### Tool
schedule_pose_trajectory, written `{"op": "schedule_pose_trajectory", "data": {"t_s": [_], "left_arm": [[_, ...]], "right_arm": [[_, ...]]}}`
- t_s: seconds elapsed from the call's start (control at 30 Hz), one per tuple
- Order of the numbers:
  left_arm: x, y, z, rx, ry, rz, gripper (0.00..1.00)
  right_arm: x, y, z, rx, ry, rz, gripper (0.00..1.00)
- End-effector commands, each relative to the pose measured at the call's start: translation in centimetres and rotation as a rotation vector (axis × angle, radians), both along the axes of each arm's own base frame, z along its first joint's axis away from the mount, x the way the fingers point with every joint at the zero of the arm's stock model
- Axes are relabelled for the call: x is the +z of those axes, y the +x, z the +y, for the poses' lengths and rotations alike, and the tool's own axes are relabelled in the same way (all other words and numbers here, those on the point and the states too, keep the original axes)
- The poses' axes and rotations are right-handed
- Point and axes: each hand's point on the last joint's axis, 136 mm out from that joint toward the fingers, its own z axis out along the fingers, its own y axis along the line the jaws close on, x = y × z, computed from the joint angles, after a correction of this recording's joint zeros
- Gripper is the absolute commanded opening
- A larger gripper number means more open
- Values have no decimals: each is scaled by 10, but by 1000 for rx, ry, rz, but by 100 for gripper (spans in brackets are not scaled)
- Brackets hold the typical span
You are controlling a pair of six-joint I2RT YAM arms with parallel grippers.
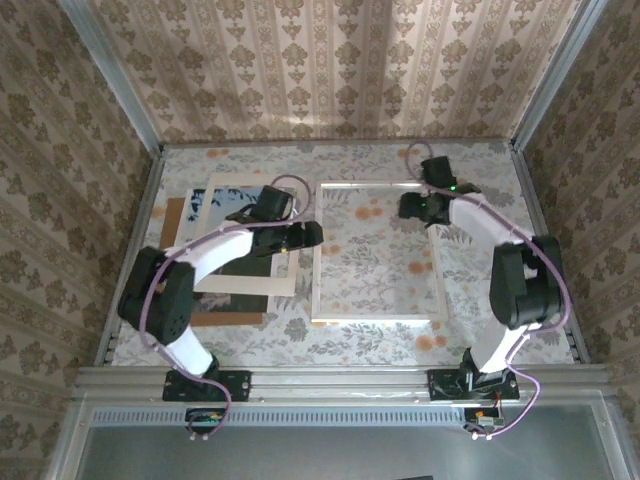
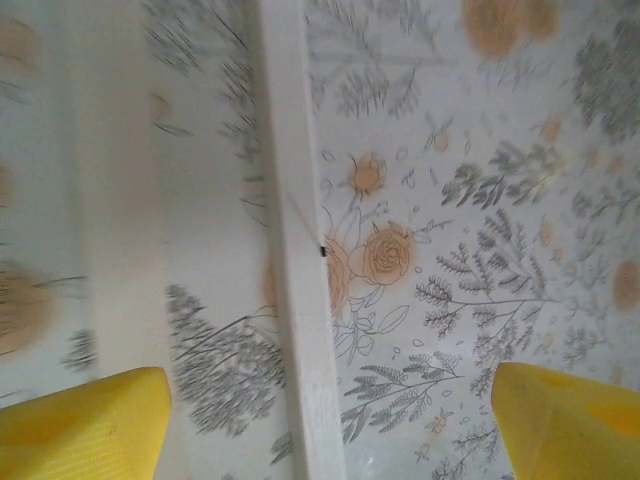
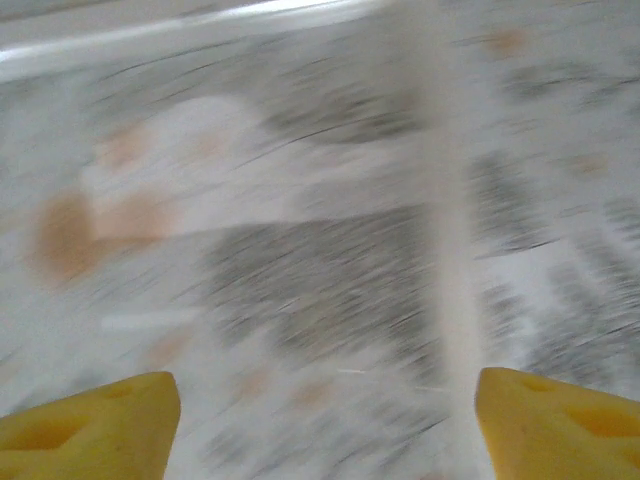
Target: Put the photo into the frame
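The frame point(image 1: 318, 250), a thin white rectangle with a clear pane, lies flat in the middle of the table. The photo point(image 1: 232, 200) lies to its left under a white mat point(image 1: 285, 285); blue sky and dark ground show through the mat's window. My left gripper point(image 1: 314, 235) hovers over the frame's left edge, open; in the left wrist view that white edge point(image 2: 300, 260) runs up between the yellow fingers point(image 2: 85, 425), untouched. My right gripper point(image 1: 406, 207) is open over the frame's far right part. The blurred right wrist view shows the frame's edge point(image 3: 450, 260) near the right finger point(image 3: 560, 420).
A brown board point(image 1: 228, 318) lies under the mat and photo at the left. The floral tablecloth point(image 1: 370, 345) covers the table. Metal rails and patterned walls point(image 1: 60, 150) close in the left, right and far sides.
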Motion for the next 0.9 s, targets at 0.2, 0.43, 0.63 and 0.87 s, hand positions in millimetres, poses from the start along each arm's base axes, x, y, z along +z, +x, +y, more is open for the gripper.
{"op": "schedule_pose_trajectory", "data": {"t_s": [0.2, 0.43, 0.63, 0.87], "left_arm": [[26, 16, 105, 264, 69, -98, 85], [32, 21, 138, 332, 92, -104, 85], [35, 19, 147, 354, 93, -109, 85], [30, 16, 156, 381, 93, -95, 85]], "right_arm": [[-36, -166, 203, 662, 370, 323, 48], [-72, -199, 230, 725, 419, 461, 37], [-93, -200, 225, 703, 371, 507, 36], [-93, -196, 218, 702, 325, 504, 36]]}}
